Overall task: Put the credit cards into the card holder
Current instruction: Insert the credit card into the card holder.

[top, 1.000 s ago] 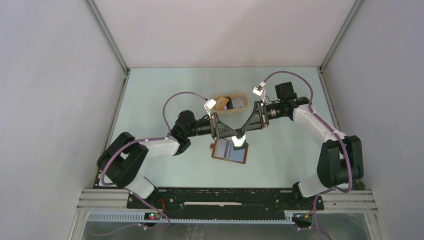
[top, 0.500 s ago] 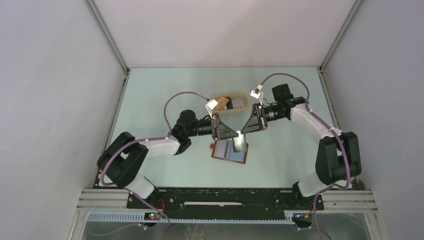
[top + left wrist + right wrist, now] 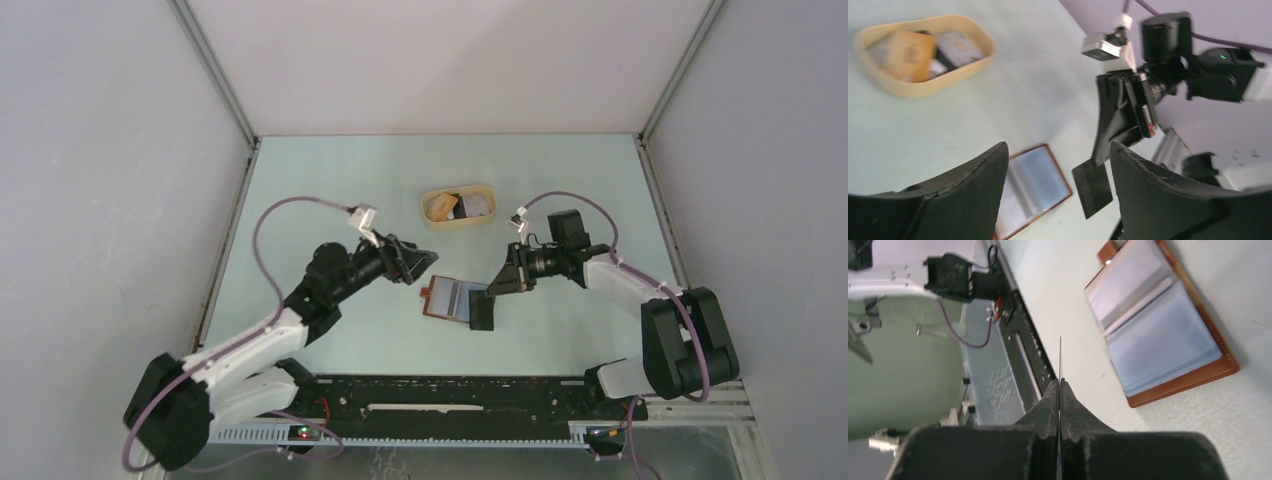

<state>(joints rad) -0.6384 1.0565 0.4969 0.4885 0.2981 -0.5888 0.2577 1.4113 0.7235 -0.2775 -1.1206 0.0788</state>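
The card holder lies open on the table, a reddish-brown wallet with clear inner pockets. My right gripper is shut on one dark credit card, which hangs over the holder's right side. In the right wrist view that card shows edge-on between the pressed fingertips. My left gripper stands open and empty to the left of the holder. From the left wrist, the holder and the held card show between its spread fingers. More credit cards lie in the tan tray.
The tan oval tray sits behind the holder, holding a tan block beside the cards. The black base rail runs along the near edge. Grey walls close in the left, right and back sides.
The left gripper let go of the card, opened, and drew back to the left. The right gripper shut on the card and carried it down to the holder's right side.
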